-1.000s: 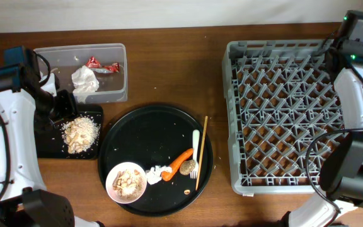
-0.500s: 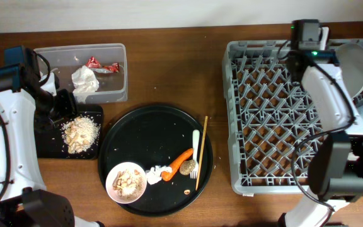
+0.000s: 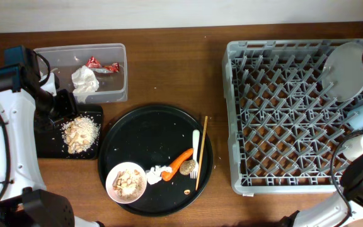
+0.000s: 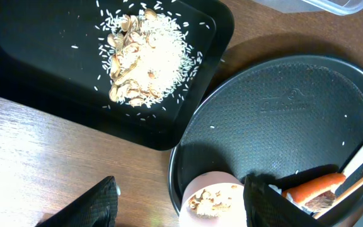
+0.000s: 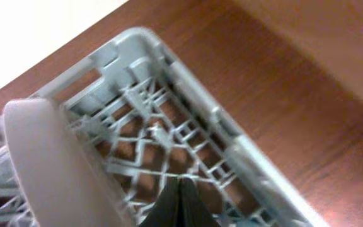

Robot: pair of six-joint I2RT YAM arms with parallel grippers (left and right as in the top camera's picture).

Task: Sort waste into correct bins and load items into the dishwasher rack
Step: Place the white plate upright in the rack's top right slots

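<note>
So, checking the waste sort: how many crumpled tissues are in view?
2: one tissue in the clear tub beside the red wrapper; the other tissue on the round black tray, between the bowl and the carrot piece. More may be hidden.

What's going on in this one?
Sorting is partway done. The left gripper, jaws open and empty, hangs over the black rectangular tray of rice and scraps. Tissue and wrapper lie in the clear tub; bowl, carrot, fork and chopstick sit on the round tray. The right gripper, jaws shut, is by the plate in the dishwasher rack.
</note>
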